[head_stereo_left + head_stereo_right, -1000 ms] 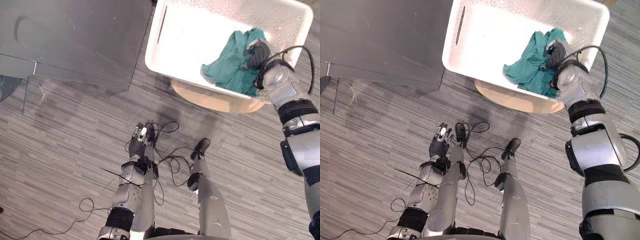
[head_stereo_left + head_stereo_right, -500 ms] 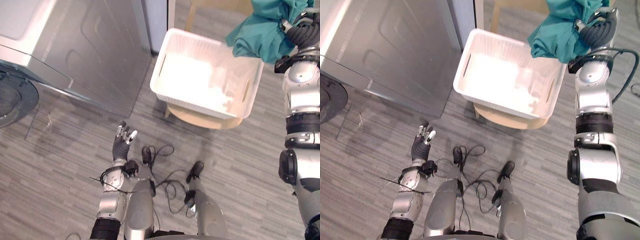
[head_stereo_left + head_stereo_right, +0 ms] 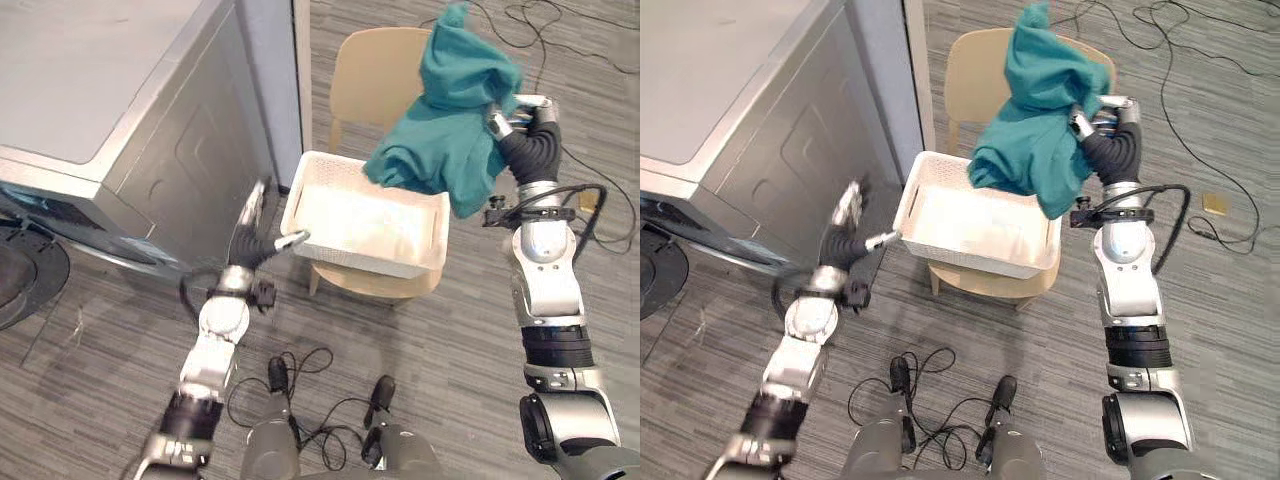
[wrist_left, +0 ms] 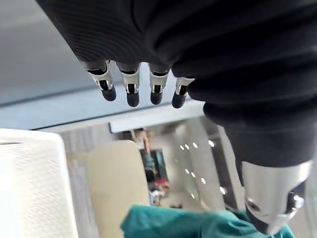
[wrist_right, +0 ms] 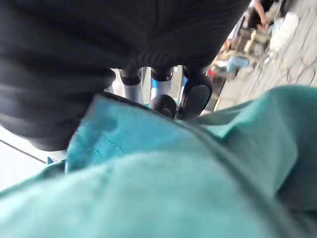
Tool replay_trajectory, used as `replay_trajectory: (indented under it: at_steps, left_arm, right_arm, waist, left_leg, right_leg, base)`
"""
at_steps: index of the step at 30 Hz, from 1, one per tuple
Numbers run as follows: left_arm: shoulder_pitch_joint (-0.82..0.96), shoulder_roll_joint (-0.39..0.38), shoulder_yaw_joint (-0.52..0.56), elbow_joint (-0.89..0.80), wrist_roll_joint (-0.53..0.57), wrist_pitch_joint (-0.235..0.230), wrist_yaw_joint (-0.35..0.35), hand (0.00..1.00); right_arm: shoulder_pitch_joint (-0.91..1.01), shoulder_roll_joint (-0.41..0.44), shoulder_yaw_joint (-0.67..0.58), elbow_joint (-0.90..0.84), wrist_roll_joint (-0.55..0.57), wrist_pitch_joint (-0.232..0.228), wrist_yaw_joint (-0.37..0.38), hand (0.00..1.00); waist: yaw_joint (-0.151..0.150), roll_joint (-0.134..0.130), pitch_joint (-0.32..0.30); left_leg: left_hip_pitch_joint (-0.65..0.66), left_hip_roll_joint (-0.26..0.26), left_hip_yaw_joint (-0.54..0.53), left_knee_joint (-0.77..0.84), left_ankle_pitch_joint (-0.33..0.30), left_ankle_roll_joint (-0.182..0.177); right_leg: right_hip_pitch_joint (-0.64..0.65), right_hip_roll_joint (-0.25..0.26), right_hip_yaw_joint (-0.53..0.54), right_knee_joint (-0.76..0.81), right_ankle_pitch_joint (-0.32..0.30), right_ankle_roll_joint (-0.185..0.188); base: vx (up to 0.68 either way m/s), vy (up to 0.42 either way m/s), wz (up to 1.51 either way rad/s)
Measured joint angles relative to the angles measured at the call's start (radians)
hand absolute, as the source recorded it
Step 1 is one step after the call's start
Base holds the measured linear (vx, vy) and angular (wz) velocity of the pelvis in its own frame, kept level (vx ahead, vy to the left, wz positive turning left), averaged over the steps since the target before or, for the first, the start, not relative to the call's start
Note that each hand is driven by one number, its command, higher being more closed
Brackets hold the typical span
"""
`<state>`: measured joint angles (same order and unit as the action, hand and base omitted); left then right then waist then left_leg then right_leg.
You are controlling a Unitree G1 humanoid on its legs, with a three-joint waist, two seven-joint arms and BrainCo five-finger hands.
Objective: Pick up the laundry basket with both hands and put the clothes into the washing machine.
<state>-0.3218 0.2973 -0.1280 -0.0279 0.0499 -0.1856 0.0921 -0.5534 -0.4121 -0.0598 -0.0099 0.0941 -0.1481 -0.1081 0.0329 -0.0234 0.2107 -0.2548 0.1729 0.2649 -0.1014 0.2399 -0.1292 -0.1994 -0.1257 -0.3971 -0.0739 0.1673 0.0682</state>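
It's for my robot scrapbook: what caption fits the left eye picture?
Right robot hand holds a teal garment high by the white laundry basket on a chair.

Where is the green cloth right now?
The teal cloth hangs in the air from the right hand, above the white basket on the tan chair.

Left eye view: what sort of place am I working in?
Likely a laundry corner, perhaps in a test room: a grey washing machine, a white laundry basket on a wooden chair, and a teal garment held up by the right hand.
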Motion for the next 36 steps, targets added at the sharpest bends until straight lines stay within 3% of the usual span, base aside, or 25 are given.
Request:
replay_trajectory:
  at_steps: [4, 8, 12, 20, 25, 28, 34, 35, 36]
  left_arm:
    - [-0.260, 0.143, -0.074, 0.081, -0.011, -0.024, 0.002, 0.00]
    - [-0.346, 0.207, -0.148, 0.119, -0.070, -0.031, -0.007, 0.00]
    - [-0.463, 0.264, -0.247, 0.169, -0.206, -0.037, -0.050, 0.00]
    - [-0.638, 0.264, -0.349, 0.293, -0.357, -0.028, -0.069, 0.00]
    - [-0.688, 0.215, -0.383, 0.345, -0.593, -0.015, -0.065, 0.00]
    - [-0.701, 0.213, -0.382, 0.345, -0.675, -0.015, -0.053, 0.00]
    - [-0.726, 0.192, -0.352, 0.344, -0.707, -0.015, -0.027, 0.00]
    - [-0.726, 0.176, -0.334, 0.344, -0.707, -0.015, -0.022, 1.00]
    - [-0.726, 0.166, -0.325, 0.344, -0.706, -0.015, -0.017, 1.00]
  right_arm:
    - [-0.005, -0.093, 0.123, -0.085, 0.224, -0.024, 0.115, 1.00]
    - [-0.012, -0.145, 0.178, -0.123, 0.342, -0.032, 0.166, 1.00]
    - [-0.076, -0.206, 0.233, -0.177, 0.426, -0.041, 0.202, 1.00]
    - [-0.162, -0.207, 0.315, -0.198, 0.458, -0.041, 0.210, 1.00]
    - [-0.235, -0.139, 0.387, -0.166, 0.466, -0.042, 0.158, 1.00]
    - [-0.247, -0.111, 0.404, -0.161, 0.453, -0.042, 0.123, 1.00]
    - [-0.275, -0.073, 0.424, -0.143, 0.448, -0.049, 0.094, 1.00]
    - [-0.276, -0.064, 0.424, -0.139, 0.446, -0.054, 0.091, 1.00]
    - [-0.279, -0.047, 0.425, -0.132, 0.446, -0.064, 0.090, 1.00]
  waist:
    - [-0.026, -0.007, 0.004]
    - [-0.058, -0.009, 0.006]
    - [-0.080, -0.007, 0.030]
    - [-0.110, 0.001, 0.098]
    - [-0.120, 0.016, 0.121]
    - [-0.122, 0.023, 0.128]
    - [-0.127, 0.042, 0.145]
    - [-0.127, 0.042, 0.146]
    - [-0.127, 0.043, 0.146]
  left_leg:
    - [-0.054, 0.000, 0.040, 0.006, 0.011, -0.006]
    - [-0.068, 0.000, 0.043, 0.006, 0.012, -0.006]
    - [-0.091, 0.000, 0.058, 0.006, 0.016, 0.000]
    - [-0.119, 0.001, 0.082, 0.007, 0.023, 0.010]
    - [-0.123, 0.001, 0.105, 0.007, 0.023, 0.010]
    - [-0.123, 0.000, 0.125, 0.007, 0.022, 0.011]
    - [-0.121, 0.000, 0.152, 0.007, 0.021, 0.011]
    - [-0.121, 0.001, 0.158, 0.007, 0.021, 0.011]
    - [-0.121, 0.001, 0.168, 0.007, 0.021, 0.010]
  right_leg:
    - [-0.083, -0.001, 0.045, 0.001, 0.031, -0.004]
    - [-0.107, 0.000, 0.055, 0.005, 0.033, -0.005]
    - [-0.146, 0.000, 0.078, 0.011, 0.039, -0.008]
    - [-0.196, 0.000, 0.106, 0.019, 0.050, -0.013]
    - [-0.219, 0.001, 0.135, 0.020, 0.058, -0.014]
    - [-0.233, 0.001, 0.156, 0.020, 0.064, -0.016]
    - [-0.248, 0.002, 0.183, 0.020, 0.076, -0.015]
    - [-0.253, 0.004, 0.190, 0.020, 0.078, -0.016]
    - [-0.257, 0.005, 0.198, 0.018, 0.080, -0.016]
  base:
    - [-0.03, -0.001, -0.29]
    - [0.01, -0.012, -0.12]
    - [0.02, -0.013, -0.14]
    - [0.01, -0.002, -0.10]
    - [0.02, 0.007, -0.13]
    - [0.02, 0.008, -0.17]
    - [0.00, 0.010, -0.13]
    - [0.00, 0.008, -0.16]
    - [0.00, 0.006, -0.17]
